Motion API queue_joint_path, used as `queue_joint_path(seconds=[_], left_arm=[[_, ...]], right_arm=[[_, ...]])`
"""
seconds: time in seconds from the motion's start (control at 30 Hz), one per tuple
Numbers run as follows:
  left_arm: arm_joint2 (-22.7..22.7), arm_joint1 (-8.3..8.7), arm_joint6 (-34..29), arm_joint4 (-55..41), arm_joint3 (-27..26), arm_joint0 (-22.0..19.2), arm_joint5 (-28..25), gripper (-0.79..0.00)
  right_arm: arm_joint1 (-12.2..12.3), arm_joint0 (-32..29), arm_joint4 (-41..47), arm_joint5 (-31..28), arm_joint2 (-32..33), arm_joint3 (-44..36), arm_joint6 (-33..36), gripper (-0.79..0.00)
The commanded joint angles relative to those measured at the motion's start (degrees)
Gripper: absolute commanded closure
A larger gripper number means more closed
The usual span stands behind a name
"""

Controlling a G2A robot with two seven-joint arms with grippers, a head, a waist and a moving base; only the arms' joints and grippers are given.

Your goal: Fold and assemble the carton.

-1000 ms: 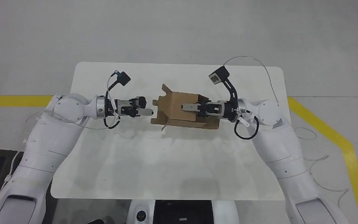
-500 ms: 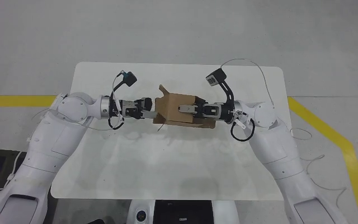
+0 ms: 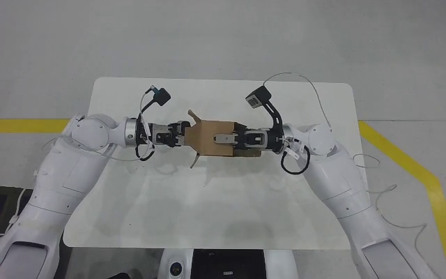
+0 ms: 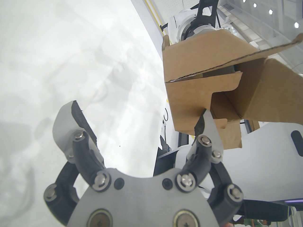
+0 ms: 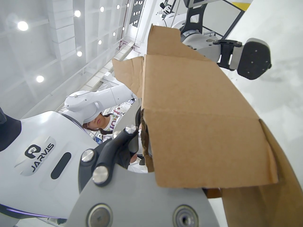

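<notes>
A brown cardboard carton hangs over the middle of the white table, its end flaps loose. My right gripper is shut on the carton's right-hand wall; in the right wrist view one finger presses the cardboard and the other is hidden behind it. My left gripper stands open at the carton's left end. In the left wrist view its fingers are spread wide, and one fingertip touches the lower edge of a carton flap.
The white table has bare surface in front of and behind the carton. A thin cable loops over its far right corner. A yellow floor line runs past both sides.
The right arm has carried the carton to the left, toward the left gripper. The left gripper has shifted right and now meets the carton's left end.
</notes>
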Motion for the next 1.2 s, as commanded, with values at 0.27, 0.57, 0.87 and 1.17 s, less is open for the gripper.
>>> queue_joint_path(seconds=[0.27,0.57,0.87,1.17], left_arm=[[-0.14,-0.11,-0.03,-0.34,0.14,-0.15,0.15,-0.785],[-0.29,-0.21,-0.15,-0.84,0.57,-0.33,-0.12,-0.785],[-1.07,0.03,-0.22,0.51,1.99,0.32,-0.75,-0.785],[-1.54,0.50,-1.84,1.39,-0.97,2.54,-1.97,-0.785]], right_arm=[[-0.49,0.98,0.88,-0.60,-1.46,1.29,0.07,0.000],[-0.55,1.54,0.35,-1.52,-1.11,2.35,-1.17,0.000],[-0.25,1.13,-1.92,-2.61,0.77,1.89,-5.69,0.000],[-0.08,0.36,-4.87,-2.30,1.79,0.60,-10.73,0.000]])
